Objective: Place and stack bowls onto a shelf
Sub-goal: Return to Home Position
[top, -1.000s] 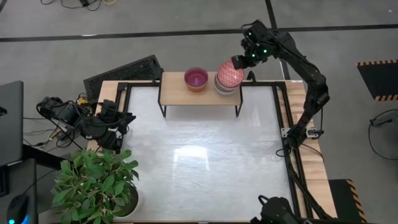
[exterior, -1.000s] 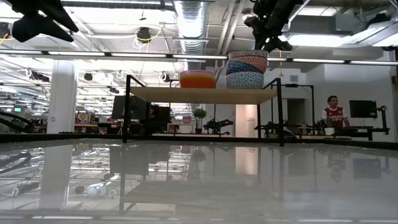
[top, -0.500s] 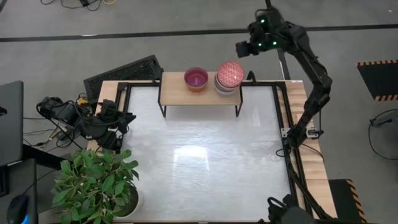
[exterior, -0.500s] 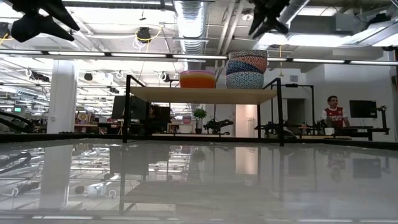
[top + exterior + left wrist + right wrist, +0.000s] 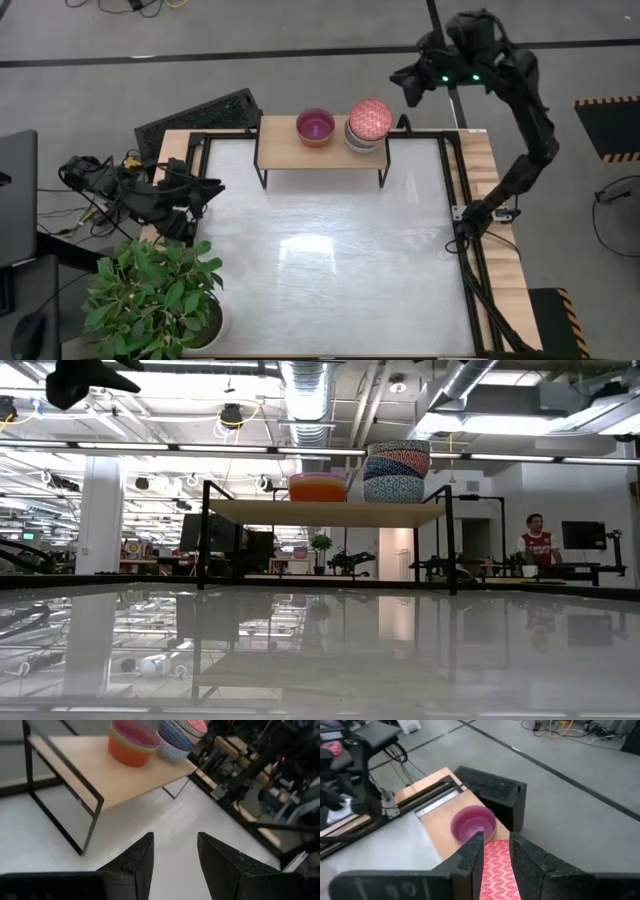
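The main hazard is contact between the right arm (image 5: 520, 110) and the taller stack of bowls during the return move. The judgement rests on the stack's position: it stands near the right end of the small low shelf with a light wooden top and thin black metal legs (image 5: 285, 152), the end nearest that arm. A low sweep across that end could push the round red-patterned bowl (image 5: 369, 119) off the patterned bowls nested beneath it (image 5: 397, 482), or shift the whole stack toward the shelf edge. The second stack, topped by a round magenta bowl (image 5: 316, 126) over orange and yellow-green bowls (image 5: 318, 487), stands just beside the first and could be struck in turn. The right jaws are slightly apart and hold nothing. They hang above and beyond the shelf's right end, clear of both stacks, and the right wrist view shows the red-patterned bowl through the gap. The left jaws are apart and empty at the left edge of the white counter (image 5: 330, 250), well apart from the shelf.
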Controlling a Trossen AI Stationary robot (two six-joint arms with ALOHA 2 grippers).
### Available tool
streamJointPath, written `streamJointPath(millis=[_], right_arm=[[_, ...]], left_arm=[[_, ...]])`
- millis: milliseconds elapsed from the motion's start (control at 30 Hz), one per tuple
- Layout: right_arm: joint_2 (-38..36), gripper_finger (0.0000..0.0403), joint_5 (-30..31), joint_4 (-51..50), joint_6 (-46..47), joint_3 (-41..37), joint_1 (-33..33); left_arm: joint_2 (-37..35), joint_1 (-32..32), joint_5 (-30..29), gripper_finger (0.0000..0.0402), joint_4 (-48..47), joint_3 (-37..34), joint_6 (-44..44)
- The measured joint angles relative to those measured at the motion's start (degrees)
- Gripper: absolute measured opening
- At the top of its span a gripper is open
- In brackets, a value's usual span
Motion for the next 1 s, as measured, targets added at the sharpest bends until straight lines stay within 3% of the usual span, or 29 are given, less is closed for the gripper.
streamJointPath(millis=[133,333,667,1000], right_arm=[[-2.56,0.0118,0.00,-1.63,2.12,0.00,1.26],[-6.65,0.0118,-0.49,-4.05,-2.06,0.00,5.90],[-11.49,0.0118,-11.50,-5.00,-11.57,-0.02,15.74],[-15.73,0.0119,-13.61,-7.77,-14.65,-0.85,17.94]], left_arm=[[-0.02,-0.02,-3.06,0.0135,-0.09,0.00,5.00],[-0.04,0.00,-7.51,0.0135,-0.13,3.24,4.76],[-1.50,-0.02,-6.92,0.0135,-0.06,16.28,23.05],[-13.10,-0.02,-4.25,0.0135,-0.97,12.25,27.10]])
